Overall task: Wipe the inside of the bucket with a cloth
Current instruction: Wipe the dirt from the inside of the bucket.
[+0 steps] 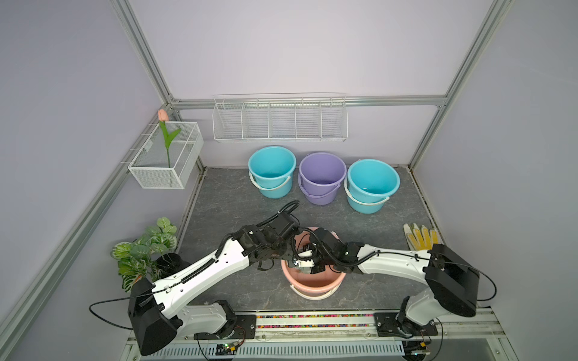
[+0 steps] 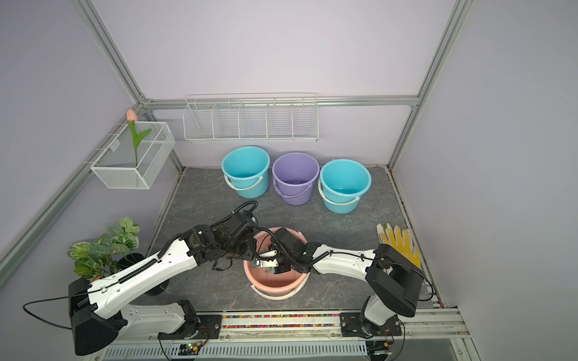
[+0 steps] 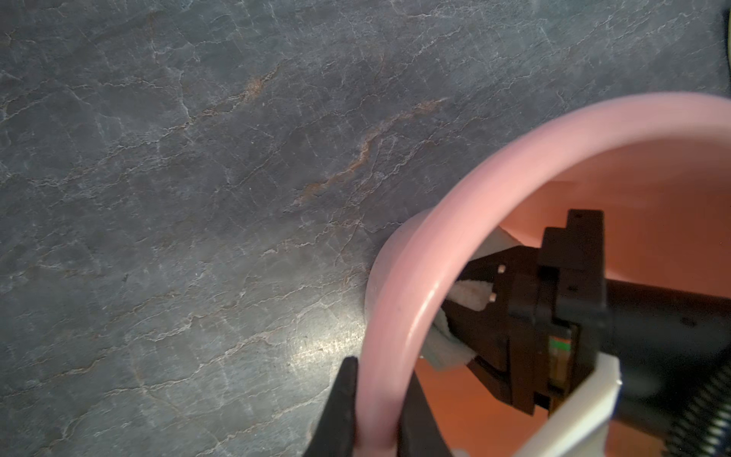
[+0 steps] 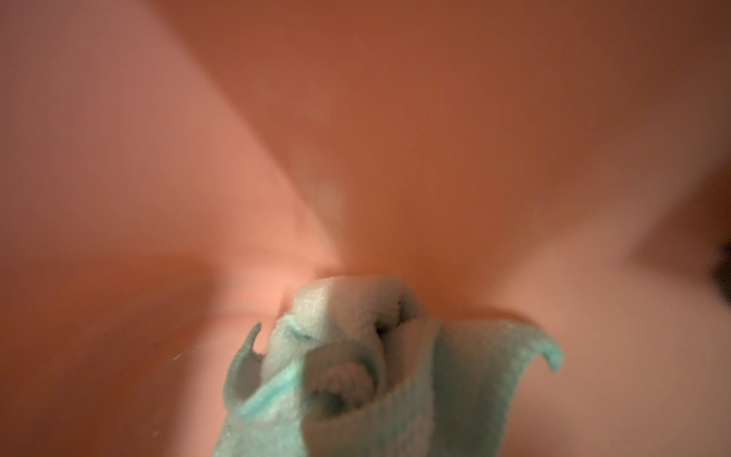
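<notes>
- Lettering on the rig's parts is too small to read in any view.
- The left arm (image 1: 200, 272) reaches from its base at the near left edge of the grey, stone-patterned counter (image 1: 234, 203). Its forearm runs low and angles inward, and its wrist is bent over the left side of the pink bucket (image 1: 312, 283).
- The left tool (image 3: 377, 411) is all but closed and clamps the bucket's rim. One black finger (image 3: 346, 399) sits outside the wall and its partner sits inside.
- The pink bucket stands upright at the near middle of the counter in both top views, with its pale handle lying down around the near side.
- The right tool (image 3: 459, 304) is down inside the bucket with its jaws pinched tight on the mint-green cloth (image 4: 356, 356). The cloth is bunched, and its folded end meets the pink inner wall just beside the stretch of rim held by the left tool.
- The right arm (image 1: 391, 262) comes in from its base at the near right, forearm sloping inward. Its wrist dips over the bucket's right rim.
- A yellow-and-white work glove (image 1: 420, 236) lies flat on the counter at far right, well apart from the bucket.
</notes>
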`<state>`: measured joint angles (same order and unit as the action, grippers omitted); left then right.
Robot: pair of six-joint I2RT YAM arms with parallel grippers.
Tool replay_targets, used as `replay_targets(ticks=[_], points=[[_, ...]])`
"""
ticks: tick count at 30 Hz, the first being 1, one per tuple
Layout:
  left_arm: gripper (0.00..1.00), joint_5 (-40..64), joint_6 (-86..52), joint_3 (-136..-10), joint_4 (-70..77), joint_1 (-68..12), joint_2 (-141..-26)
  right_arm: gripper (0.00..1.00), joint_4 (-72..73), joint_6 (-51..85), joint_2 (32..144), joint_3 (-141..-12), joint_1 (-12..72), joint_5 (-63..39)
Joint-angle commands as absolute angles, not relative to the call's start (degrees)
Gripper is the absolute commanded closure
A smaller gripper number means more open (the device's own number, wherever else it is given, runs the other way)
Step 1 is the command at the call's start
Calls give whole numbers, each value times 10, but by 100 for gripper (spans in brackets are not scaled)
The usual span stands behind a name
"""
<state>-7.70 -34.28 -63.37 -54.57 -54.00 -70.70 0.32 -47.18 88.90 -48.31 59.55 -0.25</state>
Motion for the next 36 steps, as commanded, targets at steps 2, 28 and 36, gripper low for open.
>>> replay_targets(ticks=[2,28,36], points=[[100,-72,-363,-646,-477,-545,-703,93,33,-518,842,-465,616,104],[100,-33,-331,-633,-449,-545,-687,93,127,-818,695,-446,614,186],[100,-12,-319,-628,-437,-545,-680,93,117,-853,761,-438,585,177]])
